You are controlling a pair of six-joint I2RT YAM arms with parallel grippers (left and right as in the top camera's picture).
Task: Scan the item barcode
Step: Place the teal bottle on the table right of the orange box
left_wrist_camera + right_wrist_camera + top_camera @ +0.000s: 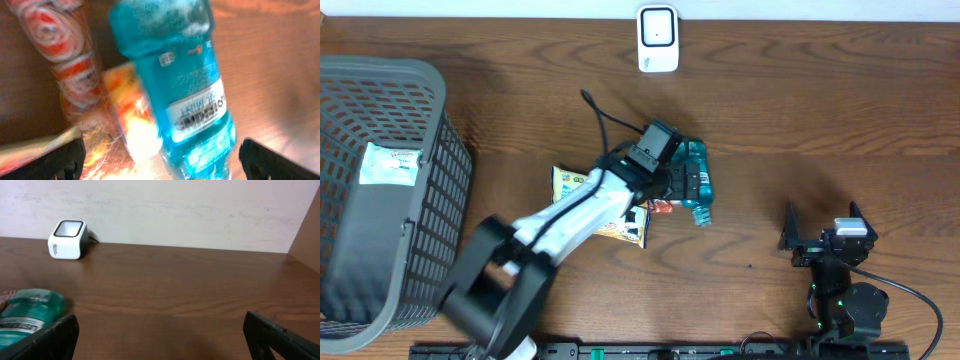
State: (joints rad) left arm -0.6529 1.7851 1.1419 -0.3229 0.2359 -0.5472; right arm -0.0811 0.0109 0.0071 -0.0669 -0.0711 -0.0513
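A blue bottle [700, 208] with a white label lies on the wooden table, seen close up in the left wrist view as the blue bottle [175, 85]. My left gripper [684, 182] hovers over it, open, its fingers [60, 162] wide apart on either side of the bottle's lower end without touching it. The white barcode scanner [658, 38] stands at the table's far edge. My right gripper [822, 225] rests open and empty at the near right; its camera shows the scanner [67, 239] and the bottle [30, 315].
A red-and-white spiral packet [65, 50] and an orange snack packet [130, 115] lie just left of the bottle, under the left arm. A grey mesh basket [440, 200] holding a white packet [390, 165] stands at the left edge.
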